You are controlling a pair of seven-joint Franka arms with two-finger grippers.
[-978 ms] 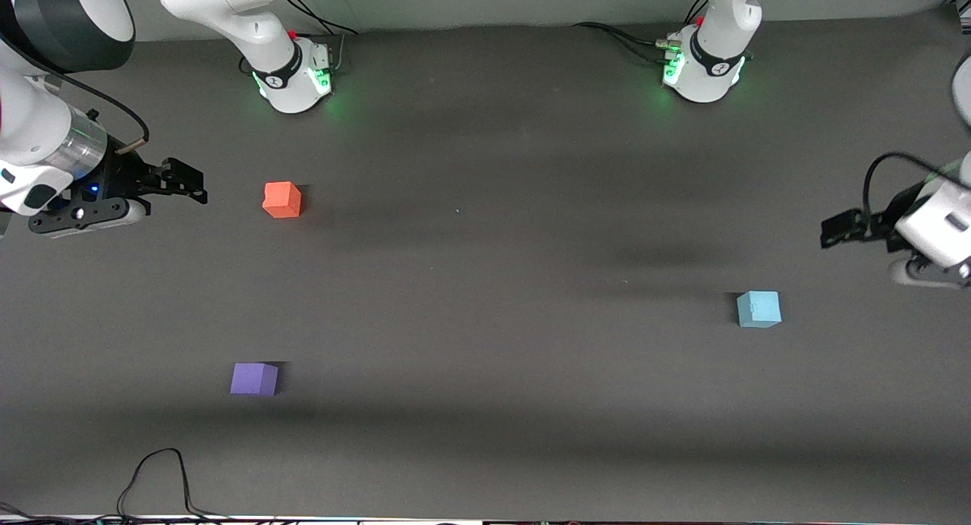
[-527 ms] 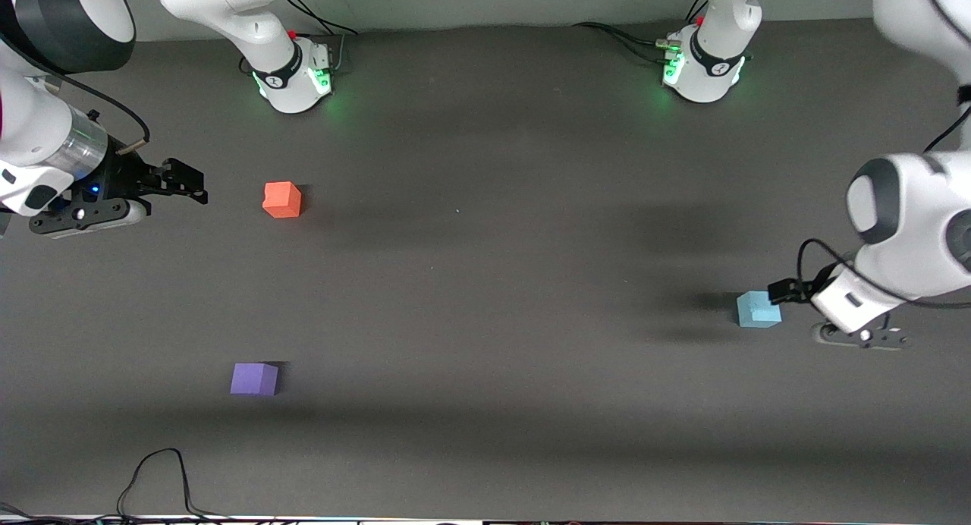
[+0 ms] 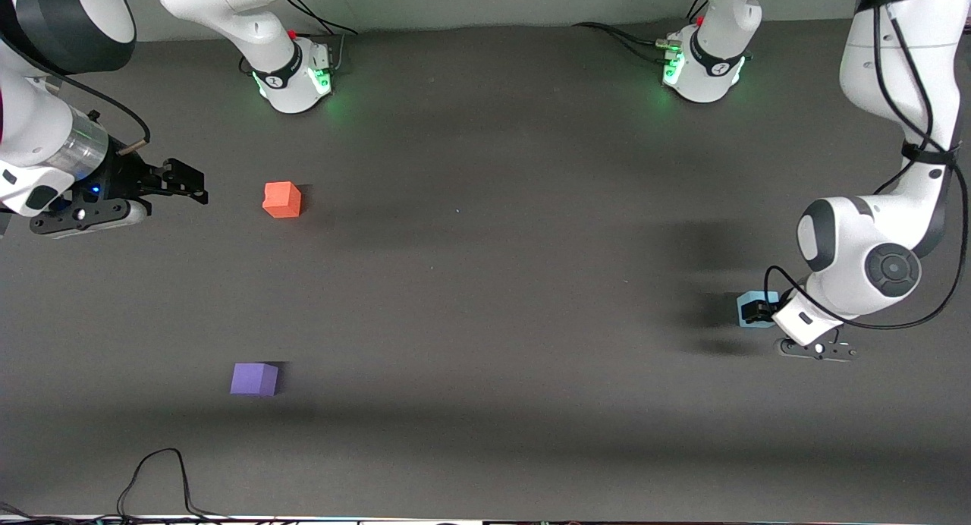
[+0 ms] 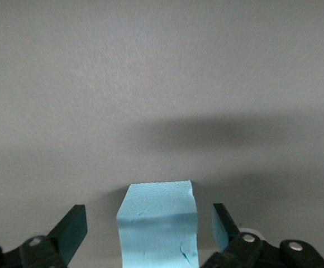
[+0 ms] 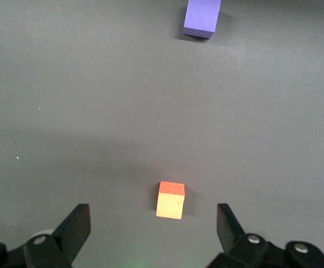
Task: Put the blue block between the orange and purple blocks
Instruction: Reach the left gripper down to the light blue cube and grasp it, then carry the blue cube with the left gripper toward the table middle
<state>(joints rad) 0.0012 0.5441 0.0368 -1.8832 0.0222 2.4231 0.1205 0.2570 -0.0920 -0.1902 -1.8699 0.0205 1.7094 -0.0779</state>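
The blue block (image 3: 747,303) lies on the table toward the left arm's end. My left gripper (image 3: 756,311) is down at it, open, with a finger on each side of the block (image 4: 157,226) and gaps between. The orange block (image 3: 281,199) lies toward the right arm's end of the table. The purple block (image 3: 254,378) lies nearer to the front camera than the orange one. My right gripper (image 3: 186,183) is open and empty, waiting high above the table. The purple block (image 5: 202,18) also shows in the right wrist view.
The dark table mat (image 3: 485,282) holds only the three blocks. A black cable (image 3: 155,472) loops near the front edge. The two arm bases (image 3: 292,73) stand along the table edge farthest from the front camera.
My left arm has swung in and lowered its open gripper around the blue block. The right arm and all three blocks have not moved.
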